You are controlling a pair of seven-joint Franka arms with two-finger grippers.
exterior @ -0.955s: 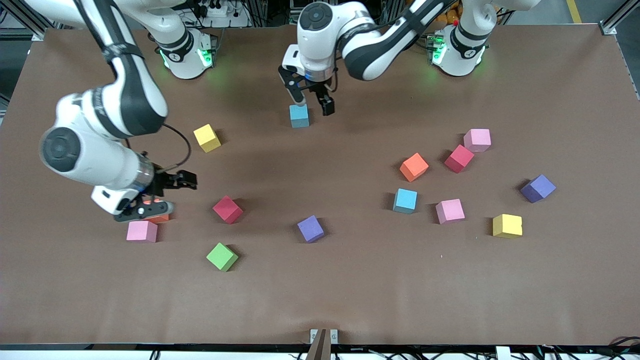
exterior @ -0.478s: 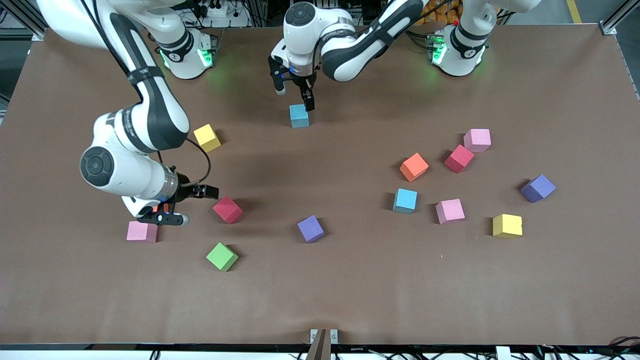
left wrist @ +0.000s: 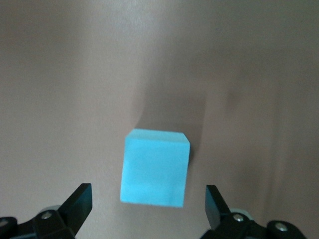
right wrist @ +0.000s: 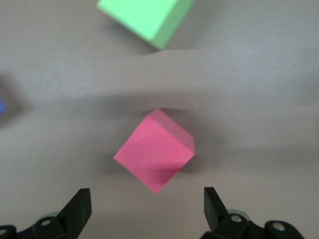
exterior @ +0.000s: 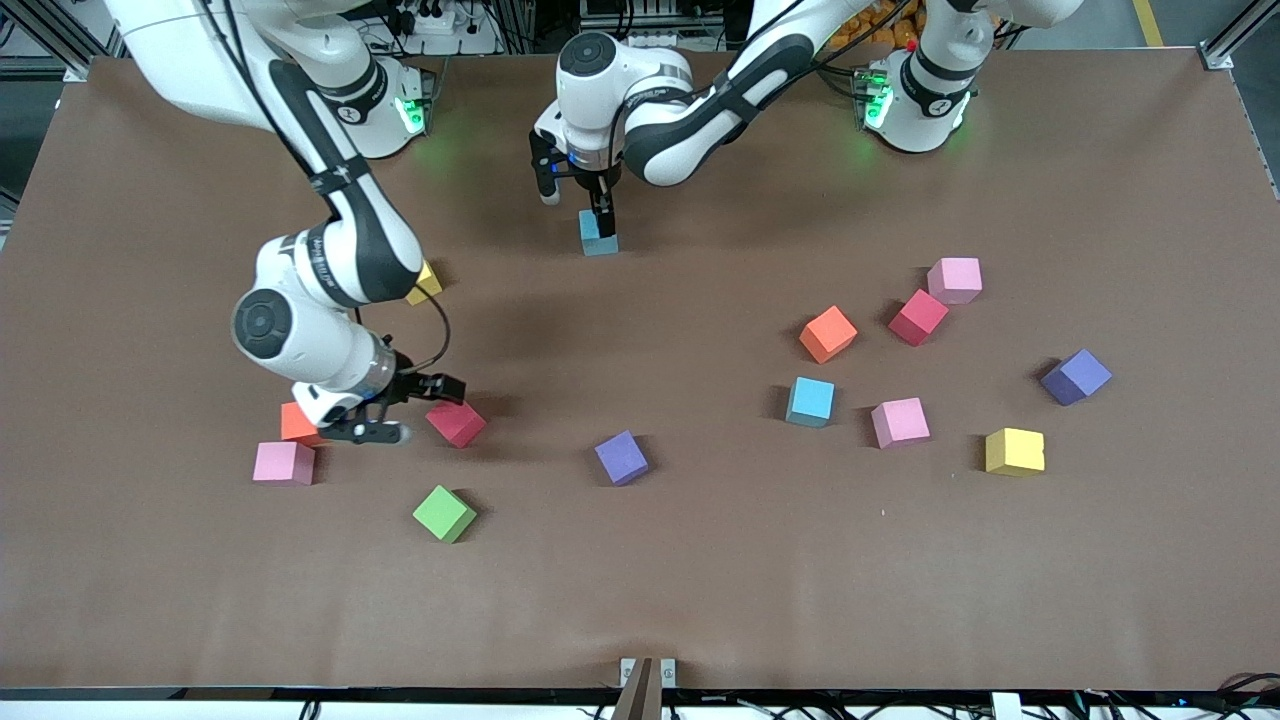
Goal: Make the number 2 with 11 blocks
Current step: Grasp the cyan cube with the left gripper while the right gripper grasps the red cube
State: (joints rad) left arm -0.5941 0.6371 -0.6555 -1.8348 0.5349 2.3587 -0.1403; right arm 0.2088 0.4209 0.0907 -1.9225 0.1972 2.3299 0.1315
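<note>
Front view: brown table (exterior: 700,600) carries scattered blocks, none yet arranged into a figure, so I judge the task at its start — first picks in hand.

Open room: the widest bare stretch is the strip nearest the front camera, and the middle between the two clusters is also free; either could take the 2. All blocks sit well clear of the table edges.

Arms: right gripper (exterior: 400,408) hangs low just beside the red block (exterior: 456,421), fingers wide, nothing held. Right wrist view shows that red block (right wrist: 155,150) centred between the spread fingers but turned corner-on, so the next move likely calls for a wrist turn to square the pads to its faces before descent. Green block (right wrist: 144,20) lies near, nearer the front camera; orange block (exterior: 296,422) and pink block (exterior: 283,463) sit close toward the right arm's end — little slack there.

Left gripper (exterior: 575,195) stands over the light blue block (exterior: 599,237), fingers wide, empty. Left wrist view: block (left wrist: 155,168) sits squarely between them; a straight drop and close looks sufficient.
</note>
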